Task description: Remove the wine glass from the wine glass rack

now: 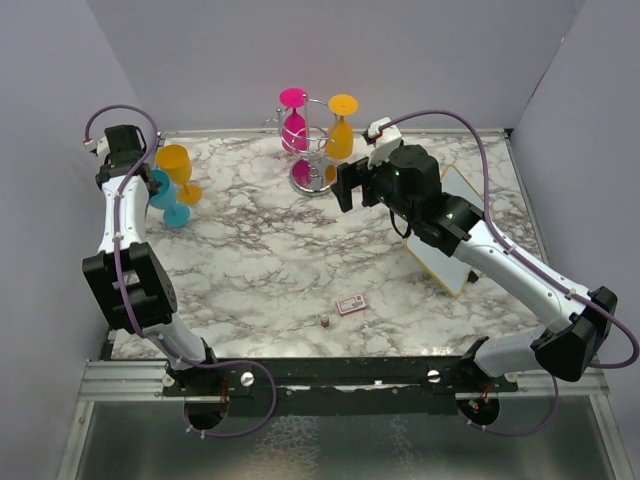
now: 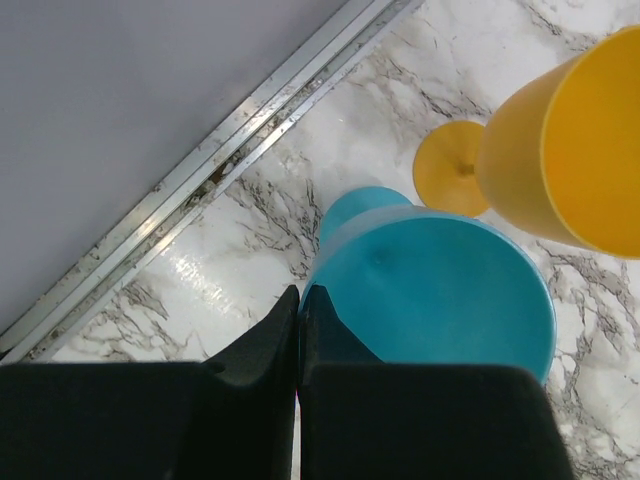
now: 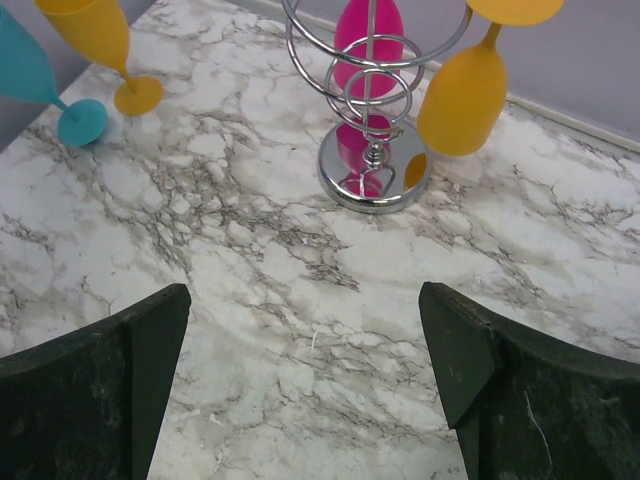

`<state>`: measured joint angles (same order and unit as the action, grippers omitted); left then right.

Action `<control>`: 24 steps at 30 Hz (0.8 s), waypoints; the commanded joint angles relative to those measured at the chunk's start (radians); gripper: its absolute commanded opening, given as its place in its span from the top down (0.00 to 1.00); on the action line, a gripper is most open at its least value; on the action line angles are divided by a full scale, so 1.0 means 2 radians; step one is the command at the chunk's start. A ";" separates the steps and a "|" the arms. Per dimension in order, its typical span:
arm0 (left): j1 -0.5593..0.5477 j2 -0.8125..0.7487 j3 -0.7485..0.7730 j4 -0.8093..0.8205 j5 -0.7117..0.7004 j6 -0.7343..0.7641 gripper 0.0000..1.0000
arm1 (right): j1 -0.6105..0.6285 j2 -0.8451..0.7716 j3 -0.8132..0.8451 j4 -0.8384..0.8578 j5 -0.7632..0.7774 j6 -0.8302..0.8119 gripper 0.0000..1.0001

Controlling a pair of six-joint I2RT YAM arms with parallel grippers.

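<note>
The chrome wine glass rack stands at the back middle of the marble table. A pink wine glass and an orange wine glass hang upside down from its top ring. In the right wrist view the rack, the pink glass and the hanging orange glass lie straight ahead. My right gripper is open and empty, a short way in front of the rack's base. My left gripper is shut on the rim of a teal wine glass standing upright at the back left.
A second orange wine glass stands upright beside the teal one, and also shows in the left wrist view. A white board with a yellow edge lies under my right arm. A small red card and a tiny object lie near the front. Walls enclose three sides.
</note>
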<state>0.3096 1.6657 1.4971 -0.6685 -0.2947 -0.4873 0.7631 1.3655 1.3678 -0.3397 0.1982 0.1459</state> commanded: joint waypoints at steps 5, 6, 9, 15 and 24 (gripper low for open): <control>0.015 0.030 -0.001 0.023 0.045 0.005 1.00 | -0.004 -0.004 0.009 0.004 0.011 0.008 0.00; 0.015 0.030 -0.004 0.025 0.045 0.004 1.00 | -0.004 -0.004 0.008 0.007 0.010 0.008 0.00; 0.016 0.037 -0.005 0.025 0.041 0.007 1.00 | -0.004 -0.004 0.006 0.009 0.006 0.009 0.00; 0.016 0.034 -0.011 0.026 0.043 0.009 1.00 | -0.004 -0.009 0.000 0.015 0.003 0.008 0.00; 0.016 0.021 -0.022 0.027 0.044 0.017 0.82 | -0.004 -0.017 -0.007 0.020 0.004 0.005 0.00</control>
<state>0.3382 1.7317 1.4765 -0.6136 -0.2237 -0.4709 0.7589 1.3598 1.3643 -0.3355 0.1974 0.1528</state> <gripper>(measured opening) 0.148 0.997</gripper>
